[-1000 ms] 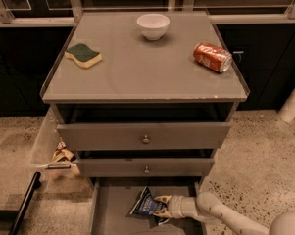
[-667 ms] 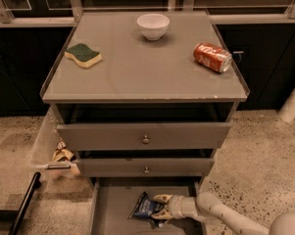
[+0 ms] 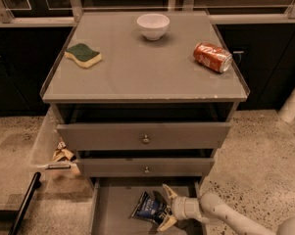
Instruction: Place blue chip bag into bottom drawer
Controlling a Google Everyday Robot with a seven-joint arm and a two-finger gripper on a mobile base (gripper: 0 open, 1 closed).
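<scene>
The blue chip bag lies crumpled on the floor of the bottom drawer, which is pulled out at the foot of the grey cabinet. My gripper reaches into the drawer from the right, just at the bag's right edge. Its pale fingers are spread apart above and below the bag's end and do not clamp it. The white arm runs off to the lower right.
On the cabinet top stand a white bowl, a green-and-yellow sponge and a red soda can lying on its side. The two upper drawers are slightly open. Crumpled litter lies left of the cabinet.
The fingers have spread wider apart around the bag's right end. The bag has settled a little lower on the drawer floor. The arm has hardly moved.
</scene>
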